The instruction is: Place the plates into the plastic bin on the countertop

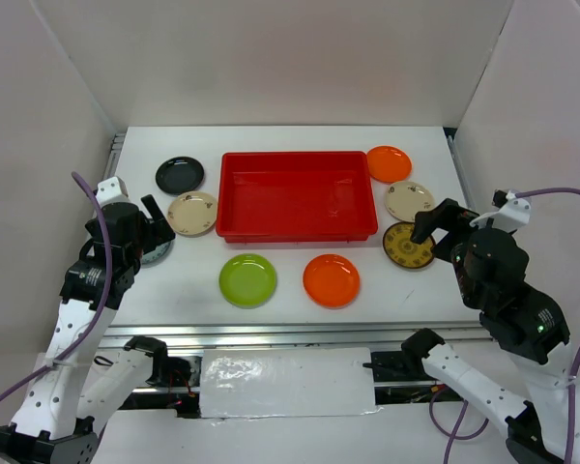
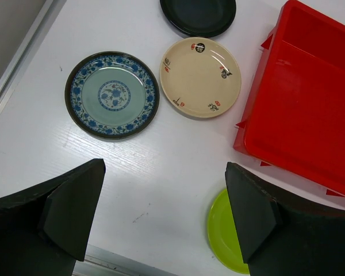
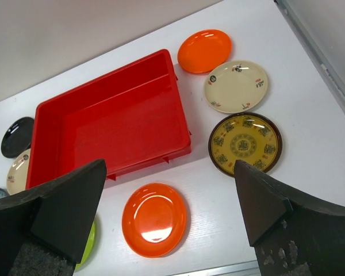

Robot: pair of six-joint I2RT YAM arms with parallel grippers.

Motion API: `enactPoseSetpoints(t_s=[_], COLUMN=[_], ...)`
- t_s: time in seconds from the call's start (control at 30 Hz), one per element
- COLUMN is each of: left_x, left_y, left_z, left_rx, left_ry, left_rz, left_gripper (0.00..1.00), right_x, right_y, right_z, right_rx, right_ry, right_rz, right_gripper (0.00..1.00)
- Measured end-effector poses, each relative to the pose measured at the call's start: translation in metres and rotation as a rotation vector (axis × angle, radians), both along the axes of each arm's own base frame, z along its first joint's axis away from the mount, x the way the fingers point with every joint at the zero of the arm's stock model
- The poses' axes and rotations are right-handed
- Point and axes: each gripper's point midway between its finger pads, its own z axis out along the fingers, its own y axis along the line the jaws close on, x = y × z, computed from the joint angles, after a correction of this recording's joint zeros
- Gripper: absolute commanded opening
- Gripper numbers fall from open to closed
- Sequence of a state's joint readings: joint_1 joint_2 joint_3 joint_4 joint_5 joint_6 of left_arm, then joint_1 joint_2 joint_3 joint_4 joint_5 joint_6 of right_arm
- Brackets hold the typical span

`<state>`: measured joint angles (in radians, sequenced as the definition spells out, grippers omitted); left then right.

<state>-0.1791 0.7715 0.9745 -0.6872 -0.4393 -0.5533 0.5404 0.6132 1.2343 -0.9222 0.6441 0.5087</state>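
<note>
**A:** How is the left arm posed?

**B:** It is folded at the left edge of the top view, wrist tipped downward. The left gripper (image 2: 165, 169) is raised off the countertop (image 2: 34, 138). Its fingers (image 2: 75, 213) are spread wide, holding and touching nothing. The blue-grey patterned plate (image 2: 112, 95) lies ahead of them, in the upper left of the wrist view.

**A:** And the right arm?

**B:** It is bent the same way at the right edge. The right gripper (image 3: 169, 168) is also lifted and its jaws are wide apart and empty. The dark brown-yellow plate (image 3: 245, 143) lies flat near the finger on the right side of that wrist view, apart from it.

**A:** Where is the plastic bin?

**B:** The plastic bin (image 1: 298, 193) is in the centre of the top view. All the plates lie outside it, on the countertop.

- **Left of the bin:** the black plate (image 1: 180, 175) and a cream floral plate (image 1: 192, 213).
- **Right of the bin:** an orange plate (image 1: 389, 162) and the second cream plate (image 1: 409, 200).
- **Below the bin:** the lime green plate (image 1: 247, 279) and the second orange plate (image 1: 331, 279).
</note>
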Motion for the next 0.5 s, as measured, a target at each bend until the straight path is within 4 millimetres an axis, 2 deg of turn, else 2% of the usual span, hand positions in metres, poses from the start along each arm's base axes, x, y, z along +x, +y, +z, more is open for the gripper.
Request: enactPoseSetpoints(t_s=[0.27,0.5], left_x=[0.000,0.000], left_y=[0.000,0.000], left_z=[0.000,0.000], left_rx=[0.000,-0.001], left_ry=[0.000,0.000], left_rz=[-0.001,-0.001], left_gripper=[0.99,0.99], right_x=[-0.001,-0.010], right_y=[0.005,0.008], right_z=[0.000,0.011], right_rx=[0.008,0.045], right_ry=[0.000,-0.051], right_rz=[0.030,0.081], right_gripper=[1.00,1.00])
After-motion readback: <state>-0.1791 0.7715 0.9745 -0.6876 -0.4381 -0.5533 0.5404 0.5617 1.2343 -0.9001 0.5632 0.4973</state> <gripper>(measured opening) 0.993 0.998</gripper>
